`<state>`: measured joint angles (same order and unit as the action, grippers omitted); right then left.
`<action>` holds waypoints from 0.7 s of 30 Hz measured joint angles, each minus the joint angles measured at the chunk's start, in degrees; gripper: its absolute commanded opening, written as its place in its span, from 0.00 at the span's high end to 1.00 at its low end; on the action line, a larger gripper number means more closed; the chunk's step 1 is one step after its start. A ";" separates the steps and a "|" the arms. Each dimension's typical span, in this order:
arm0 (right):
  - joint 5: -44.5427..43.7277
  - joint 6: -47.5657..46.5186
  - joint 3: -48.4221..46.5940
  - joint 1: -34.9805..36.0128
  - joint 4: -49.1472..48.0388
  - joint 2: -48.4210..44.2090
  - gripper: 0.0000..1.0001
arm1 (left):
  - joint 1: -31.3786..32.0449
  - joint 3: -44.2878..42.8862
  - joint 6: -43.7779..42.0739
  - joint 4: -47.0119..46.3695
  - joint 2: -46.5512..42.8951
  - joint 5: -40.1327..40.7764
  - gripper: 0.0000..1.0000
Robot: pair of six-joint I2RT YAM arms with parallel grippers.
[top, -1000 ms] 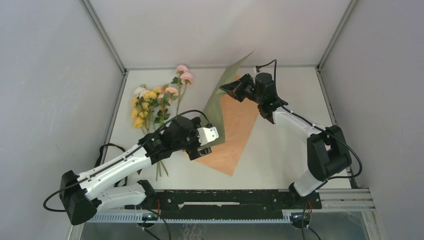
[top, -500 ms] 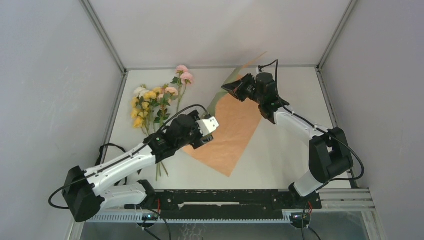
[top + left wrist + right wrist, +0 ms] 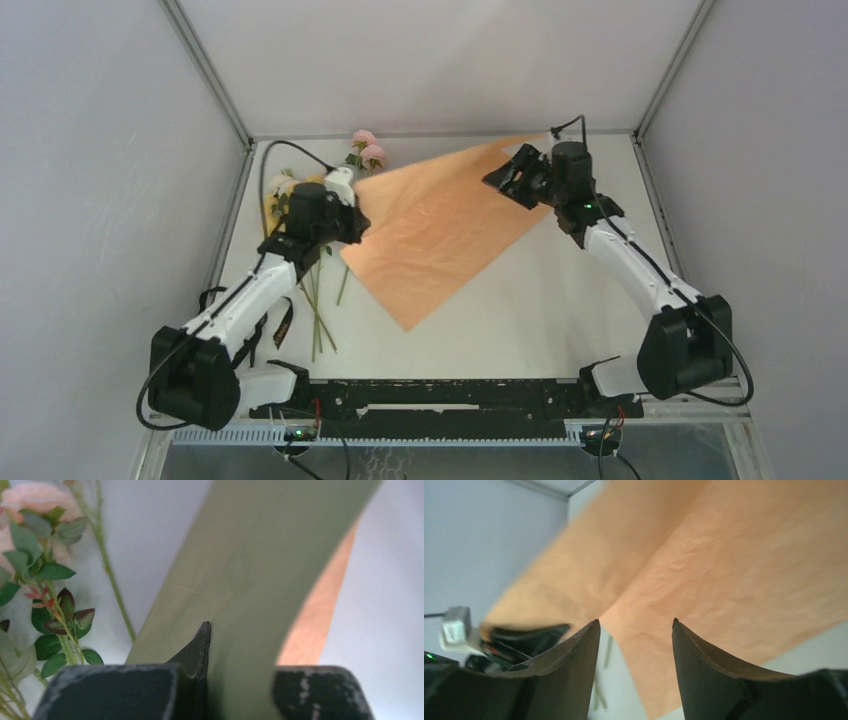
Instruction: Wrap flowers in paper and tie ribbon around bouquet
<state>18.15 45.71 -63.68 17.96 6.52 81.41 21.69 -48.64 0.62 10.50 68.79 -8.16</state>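
Paper-spreading step: left gripper (image 3: pixel 207 632) clamped on paper (image 3: pixel 440 225) corner, right gripper (image 3: pixel 634 623) jaws apart, empty. Next: lay the sheet flat, then fetch flowers (image 3: pixel 368 153).

No legible text or markings

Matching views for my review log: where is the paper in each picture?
Top external: paper at centre, peach side up.
Left wrist: olive side fills the middle, clamped in the left pincer.
Right wrist: peach side across top and right, beyond the open right pincer.
Shared landmark: the left pincer on the paper's edge.
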 measured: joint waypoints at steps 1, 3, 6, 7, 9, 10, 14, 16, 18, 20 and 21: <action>-0.96 -2.49 0.00 -1.42 2.36 -1.49 0.34 | -3.65 -0.13 3.78 -1.60 1.20 -3.17 1.00; -2.97 -6.73 0.00 -3.78 6.49 -4.15 0.33 | -10.19 -0.20 11.67 -5.77 4.79 -7.63 1.00; -5.05 -11.65 0.00 -7.06 11.41 -6.29 0.32 | -17.09 -0.20 23.15 -11.67 11.04 -11.52 1.00; -5.25 -12.83 0.00 -7.87 12.63 -6.38 0.31 | -18.95 -0.22 27.36 -13.73 13.66 -12.55 1.00; -6.03 -15.47 0.00 -9.49 15.39 -5.60 0.30 | -21.70 -0.26 34.12 -16.46 18.93 -14.43 1.00; -6.19 -16.39 0.00 -10.16 16.37 -4.79 0.30 | -22.67 -0.33 36.65 -16.74 21.35 -14.95 1.00; -6.05 -19.32 0.02 -13.86 20.44 1.09 0.30 | -23.50 -0.33 43.15 -14.95 26.80 -15.15 1.00; -6.40 -20.13 0.24 -15.47 21.86 3.19 0.30 | -22.47 -0.33 44.48 -13.42 26.75 -15.15 1.00; -7.52 -21.00 0.52 -16.72 23.30 4.02 0.30 | -20.44 -0.35 45.16 -12.15 26.51 -15.47 1.00; -8.59 -21.73 0.55 -17.79 24.04 4.00 0.30 | -17.64 -0.44 46.03 -10.40 26.32 -16.79 1.00; -8.74 -22.08 0.55 -18.60 24.04 4.00 0.30 | -16.02 -0.74 46.49 -9.38 26.29 -17.64 1.00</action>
<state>9.41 23.64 -63.13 -0.64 30.57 85.41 5.67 -49.39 47.11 1.13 95.09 -25.80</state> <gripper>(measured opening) 0.702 0.004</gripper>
